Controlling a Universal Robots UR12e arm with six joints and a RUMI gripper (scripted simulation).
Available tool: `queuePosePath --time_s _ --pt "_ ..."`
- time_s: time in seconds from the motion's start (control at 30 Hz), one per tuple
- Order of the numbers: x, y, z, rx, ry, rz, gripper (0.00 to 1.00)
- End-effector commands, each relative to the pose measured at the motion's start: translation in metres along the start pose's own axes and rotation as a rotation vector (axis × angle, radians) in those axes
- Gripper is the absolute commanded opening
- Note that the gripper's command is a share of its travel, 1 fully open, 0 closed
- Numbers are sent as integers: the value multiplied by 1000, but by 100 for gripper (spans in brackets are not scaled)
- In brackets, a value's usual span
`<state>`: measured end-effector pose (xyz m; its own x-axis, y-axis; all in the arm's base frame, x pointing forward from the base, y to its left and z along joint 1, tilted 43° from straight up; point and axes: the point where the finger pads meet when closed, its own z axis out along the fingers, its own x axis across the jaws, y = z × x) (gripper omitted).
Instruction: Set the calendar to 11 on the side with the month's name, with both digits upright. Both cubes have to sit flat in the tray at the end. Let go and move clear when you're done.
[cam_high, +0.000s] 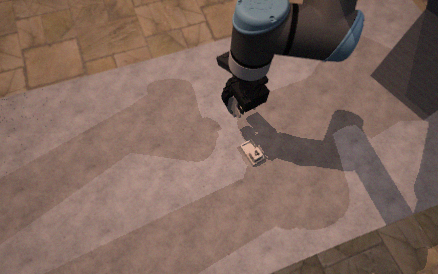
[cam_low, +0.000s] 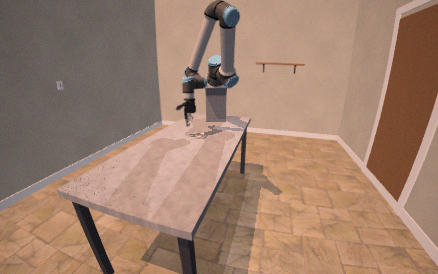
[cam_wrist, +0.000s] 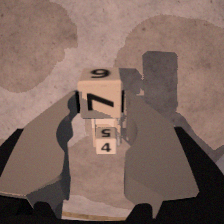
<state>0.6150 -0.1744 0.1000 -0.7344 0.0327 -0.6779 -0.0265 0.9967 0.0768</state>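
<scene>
My gripper (cam_wrist: 101, 92) is shut on a wooden digit cube (cam_wrist: 100, 92) and holds it well above the table. In the wrist view the cube shows a 7 facing me and a 9 on its upper face. Far below it the calendar tray sits on the table with the other cube (cam_wrist: 105, 147) in it, showing a 5 and a 4. In the top view the gripper (cam_high: 239, 107) hangs above and left of the tray (cam_high: 250, 149), where a 4 shows. In the exterior view the gripper (cam_low: 187, 116) is above the table's far end.
The grey table (cam_low: 165, 170) is long, and the tray sits near its far end by the robot's pedestal (cam_low: 216, 103). The arm's shadows lie across the top. The table's edges border tiled floor on both sides.
</scene>
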Motion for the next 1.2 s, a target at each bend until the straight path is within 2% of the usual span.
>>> queuePosePath --time_s 0.0,0.23,0.3,0.43,0.53,1.17 --pt "1 0 -3 -3 3 0 10" --pt "1 2 -2 -4 4 0 10" --pt "1 18 -3 -5 6 1 10" --pt "1 78 -11 -5 5 6 10" --pt "1 92 -13 -5 4 7 10" --pt "-1 90 -9 -4 3 7 10"
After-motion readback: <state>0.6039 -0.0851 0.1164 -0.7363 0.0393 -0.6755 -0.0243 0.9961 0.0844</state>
